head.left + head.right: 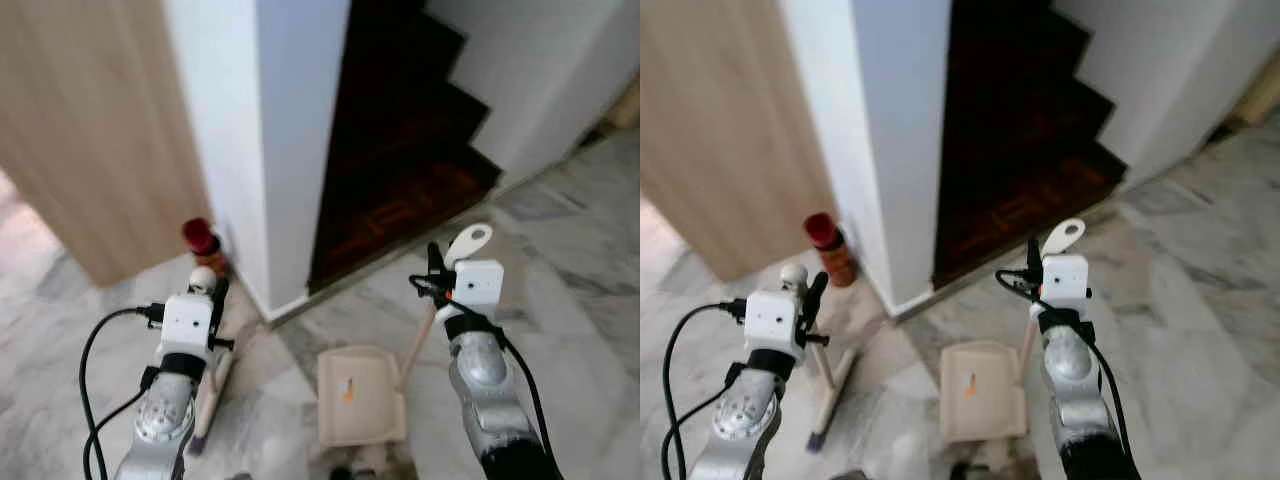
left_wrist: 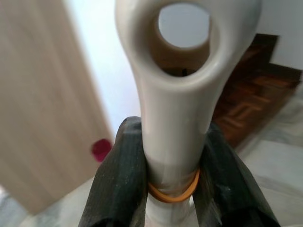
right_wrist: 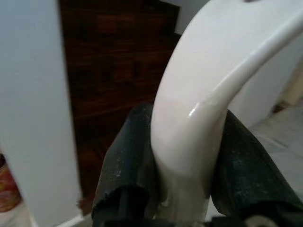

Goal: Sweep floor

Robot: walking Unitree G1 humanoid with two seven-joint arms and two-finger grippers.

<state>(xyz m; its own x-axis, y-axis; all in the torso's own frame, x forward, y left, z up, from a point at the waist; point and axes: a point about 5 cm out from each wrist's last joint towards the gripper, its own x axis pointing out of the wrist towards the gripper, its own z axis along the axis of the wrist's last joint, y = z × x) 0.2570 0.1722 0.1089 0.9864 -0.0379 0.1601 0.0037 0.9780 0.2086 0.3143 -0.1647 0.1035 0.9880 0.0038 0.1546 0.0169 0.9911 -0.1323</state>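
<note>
Marble floor [image 1: 570, 300] by dark stairs [image 1: 400, 150]. Left gripper [image 2: 170, 189] clamps broom handle [image 2: 180, 104], right gripper [image 3: 184, 184] clamps dustpan handle [image 3: 208, 90]; keep dustpan [image 1: 360, 395] flat, sweep orange scrap [image 1: 347, 389] deeper.

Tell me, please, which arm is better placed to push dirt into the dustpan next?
Probably the left. The left gripper holds the broom, whose head rests on the marble floor just left of the dustpan. The right gripper already grips the dustpan's handle, holding it steady.

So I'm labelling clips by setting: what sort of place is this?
Most likely a home hallway at the foot of a stairway: dark wooden stairs, marble floor, white wall, wooden door.
</note>
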